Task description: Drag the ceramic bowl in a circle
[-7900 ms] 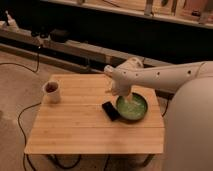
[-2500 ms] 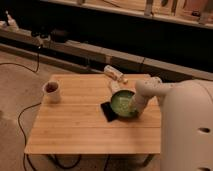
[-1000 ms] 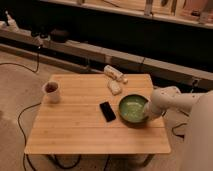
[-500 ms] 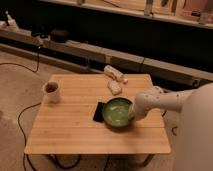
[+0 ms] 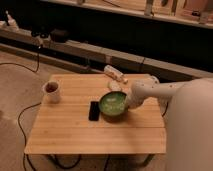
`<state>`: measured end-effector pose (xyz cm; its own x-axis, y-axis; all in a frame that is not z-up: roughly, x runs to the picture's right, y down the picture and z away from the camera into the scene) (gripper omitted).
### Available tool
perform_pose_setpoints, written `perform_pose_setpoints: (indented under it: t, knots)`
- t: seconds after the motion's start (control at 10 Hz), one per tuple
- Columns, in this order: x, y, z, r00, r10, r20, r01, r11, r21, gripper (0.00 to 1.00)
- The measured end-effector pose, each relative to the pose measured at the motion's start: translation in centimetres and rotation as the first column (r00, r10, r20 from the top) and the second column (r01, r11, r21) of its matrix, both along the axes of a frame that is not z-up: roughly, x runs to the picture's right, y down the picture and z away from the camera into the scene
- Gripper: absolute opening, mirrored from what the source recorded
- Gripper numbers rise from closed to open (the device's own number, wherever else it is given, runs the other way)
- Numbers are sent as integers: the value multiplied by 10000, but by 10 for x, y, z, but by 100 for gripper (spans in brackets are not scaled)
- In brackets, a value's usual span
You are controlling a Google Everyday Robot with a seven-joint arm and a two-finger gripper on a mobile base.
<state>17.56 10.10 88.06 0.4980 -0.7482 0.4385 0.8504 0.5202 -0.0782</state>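
- Gripper (image 5: 128, 103) sits at the right rim of the ceramic bowl (image 5: 112, 105), at the end of a smooth white arm; whether it is clamped there cannot be told.
- Round, shallow, green and glazed, with a pale mottled inside, the bowl stands mid-table on the pale wooden table (image 5: 65, 131).
- A flat dark phone (image 5: 93, 110) lies against its left side; a small white mug (image 5: 52, 92) stands well apart, left.
- Since a second ago, bowl and phone have both shifted leftward.
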Motion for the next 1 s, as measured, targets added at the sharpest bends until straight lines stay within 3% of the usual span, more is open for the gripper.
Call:
perform_pose_setpoints:
  t: [0.3,0.6,0.8,1.0]
  knots:
    - [64,-3,-7,9904,1278,-519,-1271,9917,164,14]
    - [104,54,-18,9825,1527,-1070,-1579,9866,-421,14]
    - [99,93,-25,9879,1127,-1064,-1224,9884,-899,14]
    - [70,119,-35,9954,657,-701,-741,9894,-1251,14]
